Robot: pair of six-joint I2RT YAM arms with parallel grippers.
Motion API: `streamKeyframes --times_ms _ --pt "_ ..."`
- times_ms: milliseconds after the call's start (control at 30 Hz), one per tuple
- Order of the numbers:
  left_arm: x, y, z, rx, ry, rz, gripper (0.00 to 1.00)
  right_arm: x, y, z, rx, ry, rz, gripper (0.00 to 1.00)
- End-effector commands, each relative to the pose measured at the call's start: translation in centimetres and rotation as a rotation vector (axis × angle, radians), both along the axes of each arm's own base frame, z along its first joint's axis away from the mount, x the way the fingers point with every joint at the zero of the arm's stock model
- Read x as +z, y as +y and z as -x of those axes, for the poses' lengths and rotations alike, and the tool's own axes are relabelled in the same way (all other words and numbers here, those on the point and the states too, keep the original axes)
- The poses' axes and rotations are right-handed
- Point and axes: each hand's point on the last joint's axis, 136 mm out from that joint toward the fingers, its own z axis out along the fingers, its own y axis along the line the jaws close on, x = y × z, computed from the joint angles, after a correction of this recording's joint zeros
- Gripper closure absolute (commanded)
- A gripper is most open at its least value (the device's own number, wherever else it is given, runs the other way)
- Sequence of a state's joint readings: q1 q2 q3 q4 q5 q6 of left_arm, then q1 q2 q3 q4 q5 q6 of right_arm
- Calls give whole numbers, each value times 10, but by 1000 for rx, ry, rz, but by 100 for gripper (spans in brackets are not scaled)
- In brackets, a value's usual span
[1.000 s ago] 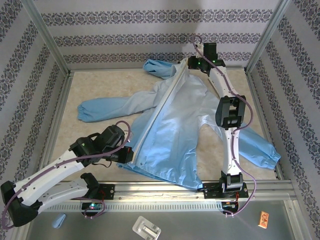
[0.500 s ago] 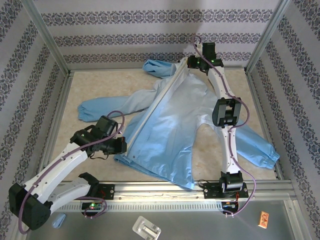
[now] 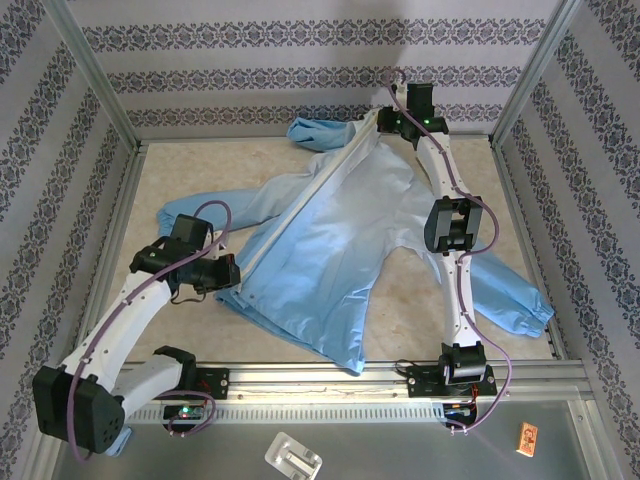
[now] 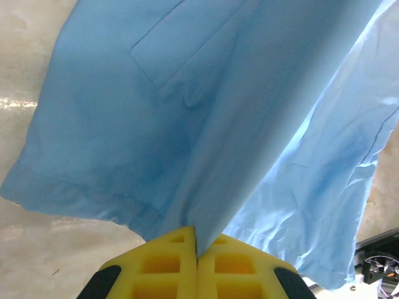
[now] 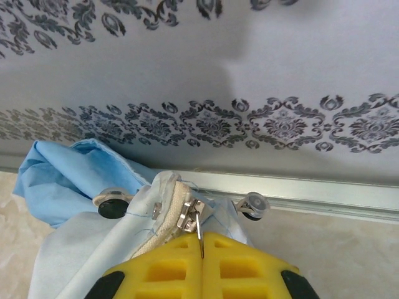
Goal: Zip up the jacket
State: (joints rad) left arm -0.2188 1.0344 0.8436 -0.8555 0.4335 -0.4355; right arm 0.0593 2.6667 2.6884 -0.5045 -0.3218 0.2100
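You are holding the jacket [image 3: 330, 240] stretched across the table [image 3: 180, 170], its white zipper strip [image 3: 305, 205] running taut on a diagonal between your two arms. The left gripper [image 3: 232, 276], at the near-left end, is clamping its yellow pads flat on the bottom hem, with thin blue cloth pinched between them in the left wrist view. The right gripper [image 3: 385, 122], at the far end by the back wall, is pinching the metal zipper pull [image 5: 199, 229] with its pads closed tight. The slider [image 5: 189, 215] is sitting at the collar, beside the hood [image 5: 68, 180], so the zip is looking all but finished.

The danger is lying in overpull. With the slider seemingly at its stop, any further drag is likely going into the cloth: the hem could slip from the left pads, or the small pull could pop free of the right ones. The right gripper is also working close to the back rail [image 5: 312, 194] and wall, leaving little room. Loose collar fabric is bunching beside the slider and could jam in it.
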Motion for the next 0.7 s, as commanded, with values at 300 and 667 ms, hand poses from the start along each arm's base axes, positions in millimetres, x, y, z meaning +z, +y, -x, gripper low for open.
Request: streamKeyframes --times_ms 300,667 --pt "37 42 -54 23 -155 -126 51 95 -47 5 -134 -193 107 43" --pt "85 61 -46 40 -321 -179 47 137 -33 81 -72 -187 145 40"
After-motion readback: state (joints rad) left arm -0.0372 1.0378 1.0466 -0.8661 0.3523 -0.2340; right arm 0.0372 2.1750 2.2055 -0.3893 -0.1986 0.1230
